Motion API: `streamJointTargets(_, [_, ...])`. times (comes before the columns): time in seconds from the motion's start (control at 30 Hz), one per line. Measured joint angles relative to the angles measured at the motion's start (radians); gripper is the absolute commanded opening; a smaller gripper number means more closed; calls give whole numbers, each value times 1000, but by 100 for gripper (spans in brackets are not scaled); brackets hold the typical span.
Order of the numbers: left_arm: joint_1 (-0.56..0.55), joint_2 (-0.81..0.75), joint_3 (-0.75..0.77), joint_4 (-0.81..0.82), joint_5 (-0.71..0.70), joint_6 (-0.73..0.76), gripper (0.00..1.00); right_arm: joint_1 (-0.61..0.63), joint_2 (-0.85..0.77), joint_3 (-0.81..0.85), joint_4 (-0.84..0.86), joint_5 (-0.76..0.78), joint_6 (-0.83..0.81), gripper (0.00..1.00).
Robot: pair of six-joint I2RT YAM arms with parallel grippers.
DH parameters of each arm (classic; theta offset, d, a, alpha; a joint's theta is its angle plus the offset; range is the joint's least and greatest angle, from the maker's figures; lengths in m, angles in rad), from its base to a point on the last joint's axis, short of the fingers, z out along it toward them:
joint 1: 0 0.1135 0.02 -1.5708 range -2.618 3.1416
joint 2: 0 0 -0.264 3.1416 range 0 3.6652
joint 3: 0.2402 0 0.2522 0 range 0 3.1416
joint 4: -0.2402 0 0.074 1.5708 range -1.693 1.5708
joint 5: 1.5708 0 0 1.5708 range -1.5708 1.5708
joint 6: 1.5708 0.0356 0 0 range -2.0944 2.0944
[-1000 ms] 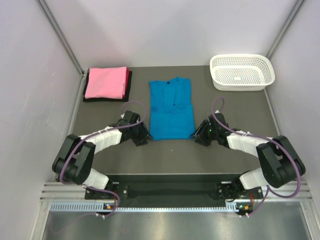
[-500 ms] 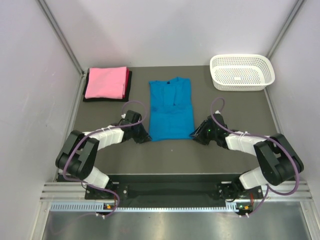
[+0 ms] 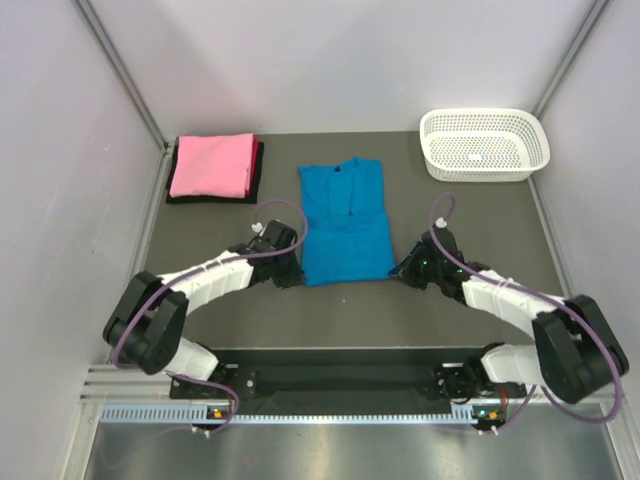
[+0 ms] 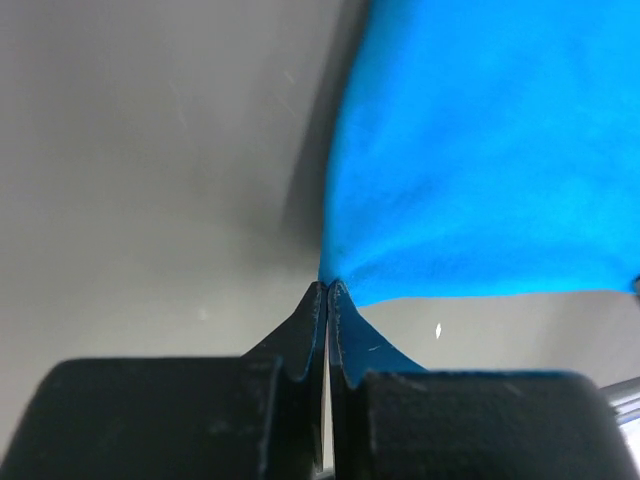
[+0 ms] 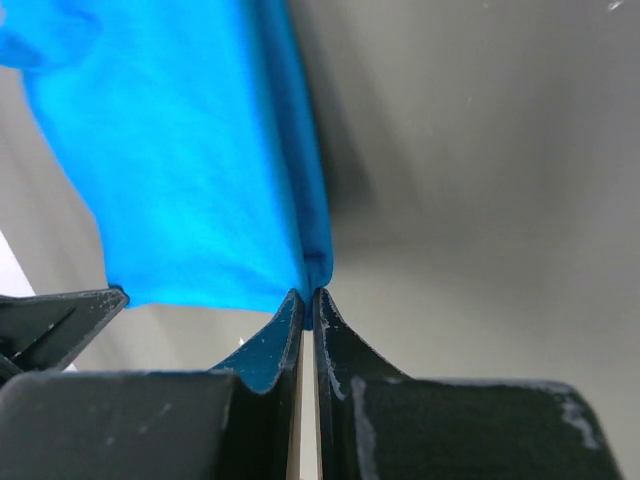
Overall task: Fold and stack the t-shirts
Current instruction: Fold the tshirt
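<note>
At the far left of the table (image 3: 470, 215), the pink t-shirt (image 3: 210, 165) lies folded on top of the dark maroon-black t-shirt (image 3: 212, 199), a two-layer stack with room for a third. Nearer the middle, the left gripper (image 3: 296, 274) has its jaws pinched tight on the near left corner of the turquoise t-shirt (image 3: 345, 225); its wrist view shows the cloth caught right at the tips. That shirt lies flat in the centre, narrowed lengthwise with the sleeves tucked in and the collar toward the far side. At its near right corner the right gripper (image 3: 401, 270) is likewise clamped on the hem. The step in hand looks like carrying the hem up toward the collar. To do it well, both arms should lift together just enough to free the cloth, travel at a matched pace with the hem taut between them, and lay it square before letting go; uneven lift would likely skew the fold. The white basket (image 3: 485, 145) sits at the far right, well apart.
</note>
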Motion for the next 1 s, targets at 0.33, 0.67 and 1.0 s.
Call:
streamJointTargets(0.33, [-235,-214,18,-208,-151,-47,0,40,-377,-38,-298,53,-77,0])
streamJointTargets(0.67, [-423,-266,120,-377,-295,-123,0,87,-539,-26,-512,77,-111,0])
streamJointTargets(1.0, [-165,-80,363,-391,-280,43,0,26,-177,352,-509,104,-278,0])
